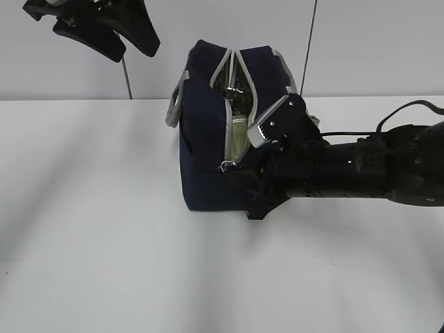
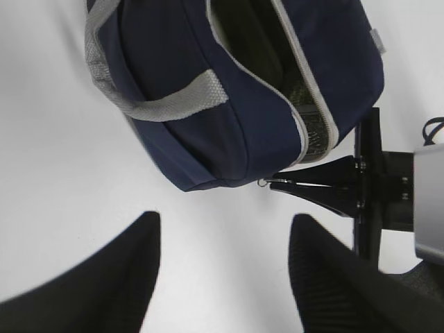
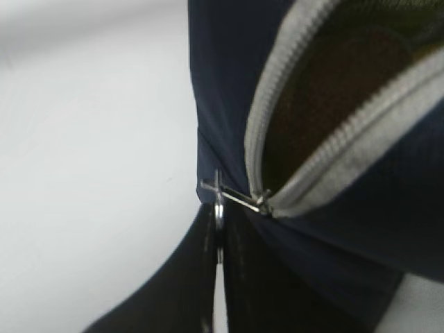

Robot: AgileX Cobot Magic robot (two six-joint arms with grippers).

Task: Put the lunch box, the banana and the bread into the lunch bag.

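White table (image 1: 104, 263), lunch bag (image 1: 205, 159) against right pincer (image 3: 216, 229).

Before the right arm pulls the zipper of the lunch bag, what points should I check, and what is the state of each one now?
1. Right gripper shut on the ring pull: ok, the ring sits between the closed fingers.
2. Left gripper away from the lunch bag: ok, it is open, above the table, touching nothing.
3. Zipper track free: cannot tell; the opening gapes and the inside is dark.
4. Lunch box inside: ok, its pale green lid shows through the opening.
5. Banana and bread inside: cannot tell; neither lies on the table.
6. Bag held steady against the pull: not ok, nothing braces it.
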